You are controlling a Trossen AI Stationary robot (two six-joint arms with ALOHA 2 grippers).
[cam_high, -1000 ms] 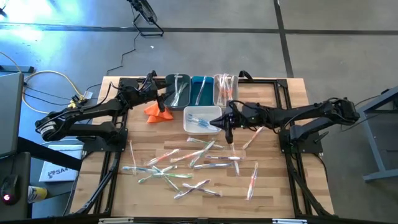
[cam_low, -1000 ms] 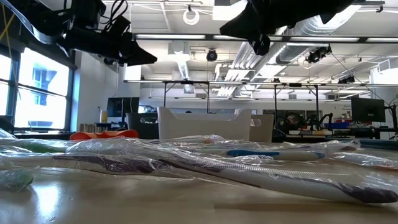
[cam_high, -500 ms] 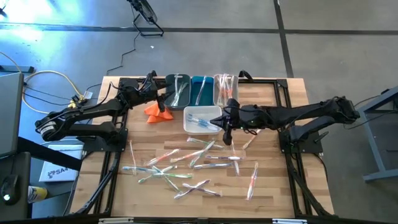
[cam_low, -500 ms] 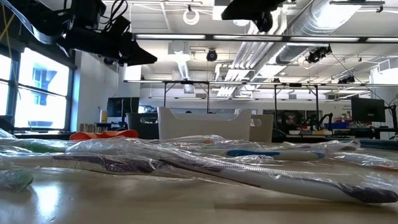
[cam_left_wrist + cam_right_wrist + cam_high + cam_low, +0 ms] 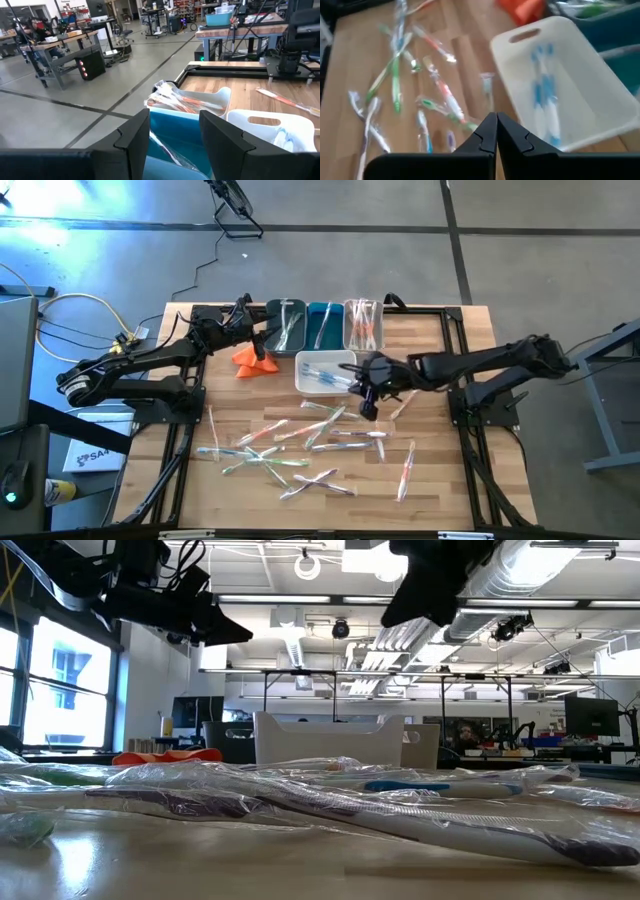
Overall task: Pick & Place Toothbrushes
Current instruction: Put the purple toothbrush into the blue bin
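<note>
You have some toothbrushes [image 5: 322, 375] already in the bins at 12 o'clock; most toothbrushes still lie toward 6 o'clock. Your right gripper [image 5: 367, 409] hovers closed and empty; left gripper [image 5: 262, 338] waits part open, holding nothing.

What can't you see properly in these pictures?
- Low view: the white bin shows only its near wall; what lies inside is hidden.
- Low view: both arms are dark shapes cut off by the top edge.
- High view: the loose toothbrushes overlap, too small to count.
- Left wrist view: the blue bin is partly hidden by the left gripper's fingers.
- Right wrist view: blurred, so brush bristles are unclear.
</note>
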